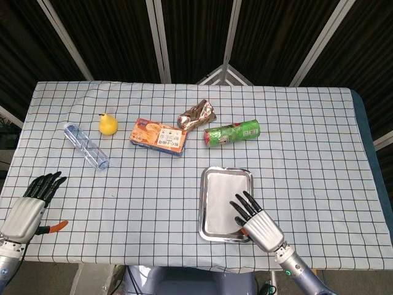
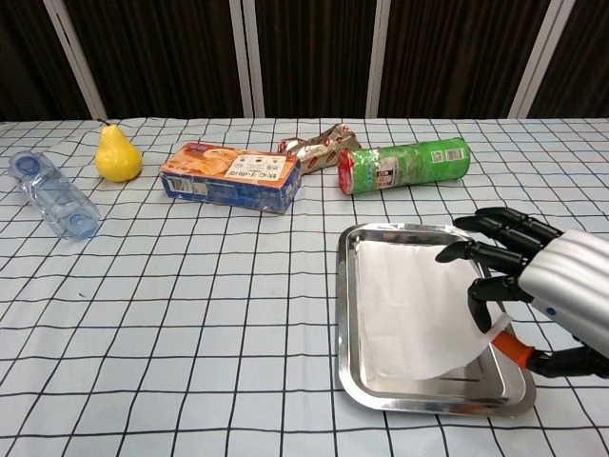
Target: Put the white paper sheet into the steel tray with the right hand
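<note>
The white paper sheet (image 1: pixel 222 195) (image 2: pixel 409 305) lies flat in the steel tray (image 1: pixel 226 169) (image 2: pixel 344 314) near the table's front edge. Its near right corner stays slightly lifted over the tray's rim. My right hand (image 1: pixel 258 222) (image 2: pixel 550 293) hovers over the tray's near right corner and pinches that paper corner between the orange-tipped thumb and a finger, with the other fingers spread. My left hand (image 1: pixel 26 210) hovers over the table's front left, fingers extended and apart, holding nothing; the chest view does not show it.
Behind the tray lie a green can (image 1: pixel 232 133) (image 2: pixel 404 164), a brown foil packet (image 1: pixel 197 114) and an orange box (image 1: pixel 158 136) (image 2: pixel 231 176). A yellow pear (image 1: pixel 108 123) (image 2: pixel 116 152) and a plastic bottle (image 1: pixel 86 145) (image 2: pixel 52 193) sit at the left.
</note>
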`<action>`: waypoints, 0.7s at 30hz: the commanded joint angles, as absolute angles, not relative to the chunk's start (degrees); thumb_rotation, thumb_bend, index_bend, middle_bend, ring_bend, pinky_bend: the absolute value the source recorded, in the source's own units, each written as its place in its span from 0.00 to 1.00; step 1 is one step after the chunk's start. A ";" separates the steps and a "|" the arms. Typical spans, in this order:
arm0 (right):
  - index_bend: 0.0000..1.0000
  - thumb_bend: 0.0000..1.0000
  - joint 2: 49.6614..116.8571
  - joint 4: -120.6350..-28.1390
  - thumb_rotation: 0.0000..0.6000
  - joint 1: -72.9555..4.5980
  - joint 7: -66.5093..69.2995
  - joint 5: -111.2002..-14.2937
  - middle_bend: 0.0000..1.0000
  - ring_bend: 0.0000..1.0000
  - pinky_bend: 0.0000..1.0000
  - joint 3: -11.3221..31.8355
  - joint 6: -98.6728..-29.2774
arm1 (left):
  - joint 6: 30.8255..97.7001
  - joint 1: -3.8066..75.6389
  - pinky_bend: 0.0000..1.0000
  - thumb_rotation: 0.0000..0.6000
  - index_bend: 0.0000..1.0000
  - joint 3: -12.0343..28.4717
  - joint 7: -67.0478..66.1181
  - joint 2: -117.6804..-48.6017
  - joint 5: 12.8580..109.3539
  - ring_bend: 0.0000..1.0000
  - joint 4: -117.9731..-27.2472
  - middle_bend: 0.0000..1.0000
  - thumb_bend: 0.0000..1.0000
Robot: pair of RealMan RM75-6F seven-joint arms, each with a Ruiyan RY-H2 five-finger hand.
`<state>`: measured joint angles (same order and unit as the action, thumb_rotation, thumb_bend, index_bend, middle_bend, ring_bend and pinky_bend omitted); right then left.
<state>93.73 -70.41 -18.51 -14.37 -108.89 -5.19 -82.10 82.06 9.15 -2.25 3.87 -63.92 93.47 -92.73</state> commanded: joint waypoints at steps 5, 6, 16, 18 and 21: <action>0.25 0.59 94.05 -70.59 1.00 -17.73 -15.79 -107.91 0.12 0.00 0.00 -5.63 -81.66 | 82.17 9.14 0.00 1.00 0.00 -2.27 4.03 -63.92 93.57 0.00 -92.64 0.00 0.00; 0.21 0.59 94.01 -70.89 1.00 -17.63 -15.89 -107.71 0.11 0.00 0.00 -5.66 -81.58 | 82.16 9.14 0.00 1.00 0.00 -2.27 4.03 -63.91 93.58 0.00 -92.64 0.00 0.00; 0.15 0.54 92.95 -72.74 1.00 -16.89 -17.81 -107.45 0.08 0.00 0.00 -6.09 -81.99 | 82.19 9.12 0.00 1.00 0.00 -2.26 3.77 -63.95 93.56 0.00 -92.69 0.00 0.00; 0.15 0.54 92.54 -73.09 1.00 -16.79 -18.08 -107.34 0.08 0.00 0.00 -5.94 -82.26 | 82.17 9.12 0.00 1.00 0.00 -2.26 3.77 -63.95 93.53 0.00 -92.70 0.00 0.00; 0.14 0.53 91.21 -74.08 1.00 -16.56 -18.67 -106.94 0.08 0.00 0.00 -5.54 -82.79 | 82.17 9.11 0.00 1.00 0.00 -2.26 3.79 -63.93 93.50 0.00 -92.72 0.00 0.00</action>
